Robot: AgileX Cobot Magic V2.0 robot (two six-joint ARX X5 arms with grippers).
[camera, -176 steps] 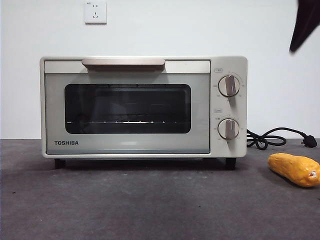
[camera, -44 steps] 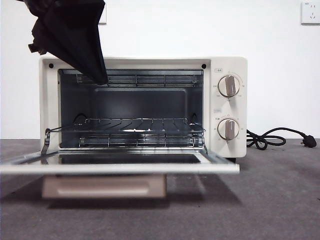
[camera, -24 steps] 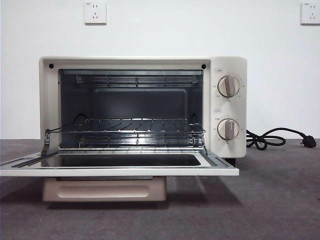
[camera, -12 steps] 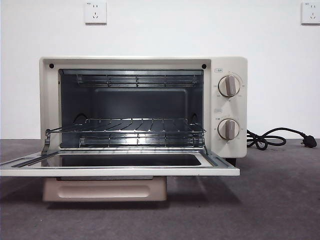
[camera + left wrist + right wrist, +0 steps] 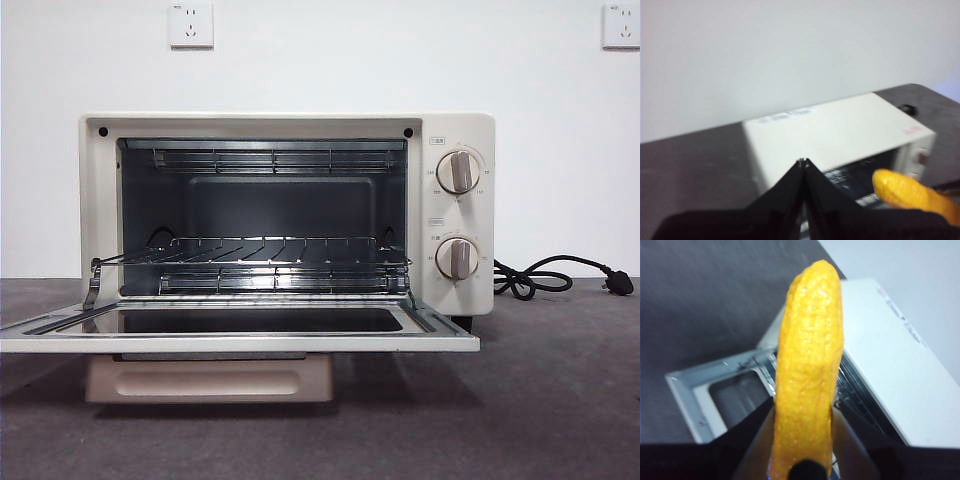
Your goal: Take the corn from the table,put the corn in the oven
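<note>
The cream-white oven (image 5: 455, 130) stands on the dark grey table (image 5: 540, 410) with its door (image 5: 240, 340) folded down flat and the wire rack (image 5: 260, 255) bare. No arm and no corn appear in the front view. In the right wrist view my right gripper (image 5: 802, 422) is shut on the yellow-orange corn (image 5: 810, 355), held high above the open door (image 5: 695, 395) and the oven (image 5: 890, 365). My left gripper (image 5: 803, 165) is shut on nothing, raised above the oven (image 5: 840, 135); the corn (image 5: 912, 195) shows beside it.
A black cord (image 5: 545, 275) with its plug lies on the table right of the oven. The door's handle hangs under the lowered door. Two wall sockets (image 5: 190, 25) are on the white wall behind.
Since the earliest frame the oven door has come down and the corn has left the table. The dark arm at the oven's upper left has gone out of view. The last second shows no movement in the front view.
</note>
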